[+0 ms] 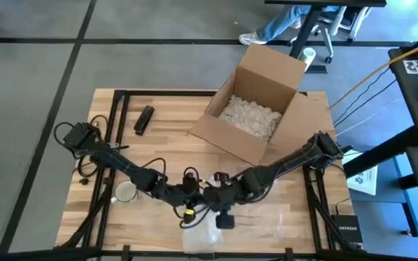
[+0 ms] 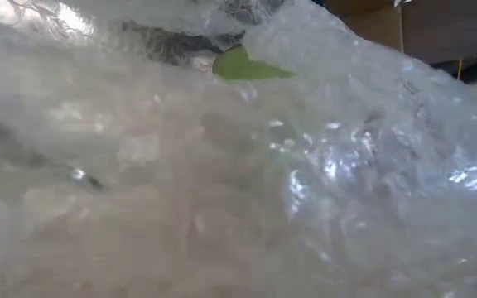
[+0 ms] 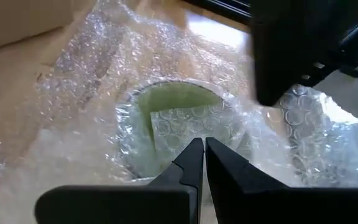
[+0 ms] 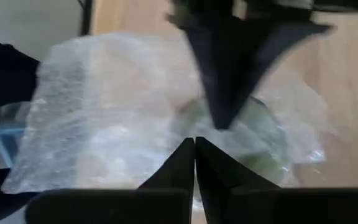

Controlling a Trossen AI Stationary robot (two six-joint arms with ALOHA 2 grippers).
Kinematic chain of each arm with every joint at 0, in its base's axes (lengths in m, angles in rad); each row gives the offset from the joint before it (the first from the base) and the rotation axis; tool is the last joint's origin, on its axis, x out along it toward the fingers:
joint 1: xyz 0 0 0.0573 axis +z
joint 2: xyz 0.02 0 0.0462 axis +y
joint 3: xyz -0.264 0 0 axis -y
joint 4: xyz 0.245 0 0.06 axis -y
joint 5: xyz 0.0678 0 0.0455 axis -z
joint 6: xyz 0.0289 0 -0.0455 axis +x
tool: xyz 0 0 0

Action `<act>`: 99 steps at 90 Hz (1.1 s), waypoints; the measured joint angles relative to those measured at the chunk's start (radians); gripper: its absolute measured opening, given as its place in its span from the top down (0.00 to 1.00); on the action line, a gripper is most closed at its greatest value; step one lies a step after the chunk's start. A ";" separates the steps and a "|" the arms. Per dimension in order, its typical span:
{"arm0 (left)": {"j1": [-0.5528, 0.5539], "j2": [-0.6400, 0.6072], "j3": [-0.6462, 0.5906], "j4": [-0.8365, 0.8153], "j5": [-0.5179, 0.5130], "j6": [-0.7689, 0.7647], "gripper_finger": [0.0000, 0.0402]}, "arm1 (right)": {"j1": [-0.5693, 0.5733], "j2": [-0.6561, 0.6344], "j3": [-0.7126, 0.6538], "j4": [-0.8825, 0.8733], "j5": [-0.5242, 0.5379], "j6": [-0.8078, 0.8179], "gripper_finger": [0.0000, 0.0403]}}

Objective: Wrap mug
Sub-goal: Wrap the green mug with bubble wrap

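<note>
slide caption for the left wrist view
Left claw, shut, above a green mug wrapped in bubble wrap.

The bubble wrap [image 1: 227, 228] lies at the table's [image 1: 173, 116] front edge with the green mug [image 3: 176, 115] on it, both grippers meeting above. A white mug [image 1: 125, 192] sits front-left, and the open box [image 1: 256, 101] fills the back-right.

open cardboard box [image 1: 256, 101], white mug [image 1: 125, 192], black bar [image 1: 144, 120]
</note>
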 joint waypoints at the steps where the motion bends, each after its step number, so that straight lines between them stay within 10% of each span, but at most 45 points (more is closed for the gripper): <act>1: 0.000 0.000 0.000 0.000 -0.002 0.000 1.00 | 0.000 0.001 -0.002 0.005 0.000 -0.001 1.00; 99: -0.222 -0.037 0.000 -0.197 -0.191 -0.335 1.00 | -0.082 0.080 -0.203 0.271 -0.117 0.008 1.00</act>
